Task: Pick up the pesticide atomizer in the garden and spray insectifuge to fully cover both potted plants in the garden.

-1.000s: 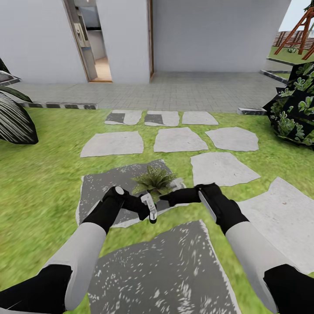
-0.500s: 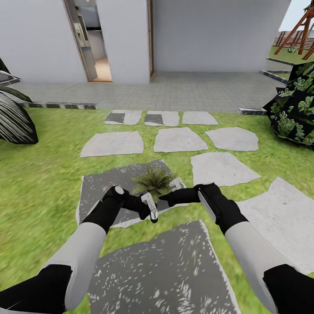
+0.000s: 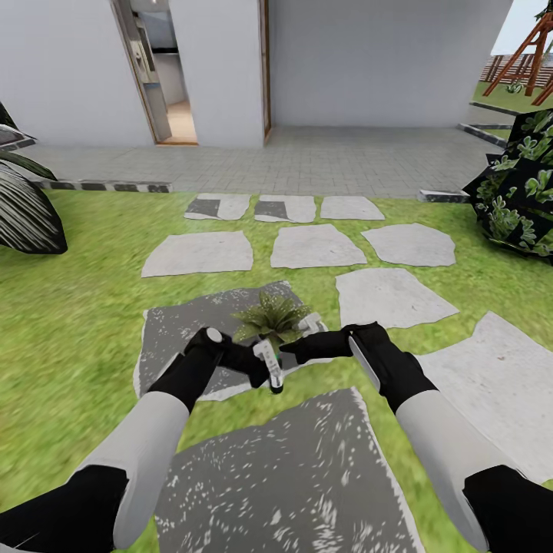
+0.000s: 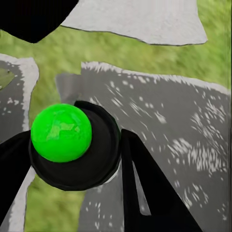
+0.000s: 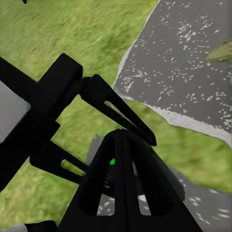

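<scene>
Lawn [image 3: 69, 322], grey slabs [image 3: 315, 247]; left hand [image 3: 257, 367] grips atomizer [image 3: 269, 364]; right hand [image 3: 296, 352] state unclear.

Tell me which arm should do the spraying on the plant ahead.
Left. The left gripper holds the pesticide atomizer just short of the potted plant; the right gripper carries nothing.

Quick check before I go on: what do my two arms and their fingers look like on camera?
Both arms match: a light grey, smooth forearm shell between black segments at elbow and wrist. The left gripper and right gripper are matte black; the left wrist carries a small round pale cap. The fingers are slim black tapering wedges with long slots cut through them. No cables or lettering show.
</scene>
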### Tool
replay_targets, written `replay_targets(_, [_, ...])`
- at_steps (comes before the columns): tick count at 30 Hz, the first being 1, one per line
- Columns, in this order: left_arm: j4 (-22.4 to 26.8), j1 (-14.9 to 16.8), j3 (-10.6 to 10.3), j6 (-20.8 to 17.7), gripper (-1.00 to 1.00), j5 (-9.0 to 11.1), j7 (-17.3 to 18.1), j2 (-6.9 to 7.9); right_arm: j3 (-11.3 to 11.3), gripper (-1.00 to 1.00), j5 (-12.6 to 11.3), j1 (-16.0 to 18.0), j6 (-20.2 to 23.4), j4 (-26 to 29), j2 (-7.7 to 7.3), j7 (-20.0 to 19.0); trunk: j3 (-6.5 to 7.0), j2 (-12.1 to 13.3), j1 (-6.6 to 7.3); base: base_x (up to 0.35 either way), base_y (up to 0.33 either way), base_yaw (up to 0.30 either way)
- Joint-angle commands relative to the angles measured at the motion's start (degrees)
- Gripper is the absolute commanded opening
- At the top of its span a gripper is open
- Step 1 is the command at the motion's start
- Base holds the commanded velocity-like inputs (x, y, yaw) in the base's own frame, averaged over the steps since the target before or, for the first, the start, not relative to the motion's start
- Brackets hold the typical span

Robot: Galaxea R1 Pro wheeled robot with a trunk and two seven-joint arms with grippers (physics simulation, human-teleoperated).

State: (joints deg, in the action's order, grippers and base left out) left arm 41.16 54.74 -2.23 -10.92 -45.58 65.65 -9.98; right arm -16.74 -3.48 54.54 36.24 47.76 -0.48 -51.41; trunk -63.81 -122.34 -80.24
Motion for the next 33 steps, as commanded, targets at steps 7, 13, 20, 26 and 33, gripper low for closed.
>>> replay_targets(7, [3.0,0.0,-0.7,-0.7,-1.0,2.6,0.3,-0.02,-0.1,-1.0,-0.4,0.0,0.4,0.0,-0.05,0.1,-0.05,0.0,0.01,0.0,0.0,0.0])
replay_targets(13, [3.1,0.0,-2.0,-0.7,-1.0,2.7,0.3,-0.02,-0.1,-1.0,-0.4,0.0,0.4,0.0,-0.05,0.1,-0.05,0.0,0.01,0.0,0.0,0.0])
replay_targets(20, [2.9,0.0,-2.3,-0.7,-1.0,2.6,0.2,-0.02,-0.1,-1.0,-0.3,0.0,0.4,0.0,-0.05,0.1,-0.05,0.0,0.01,0.0,0.0,0.0])
replay_targets(26, [2.7,0.0,-2.3,-0.7,-1.0,1.4,0.1,-0.02,-0.1,-1.0,-0.3,0.0,0.4,0.0,-0.05,0.1,-0.05,0.0,0.01,0.0,0.0,0.0])
replay_targets(33, [1.3,0.0,-2.1,-0.7,-1.0,-10.1,-0.1,-0.02,-0.2,-1.0,-0.4,0.0,0.4,0.0,-0.14,0.1,-0.05,0.0,0.01,0.0,0.0,0.0])
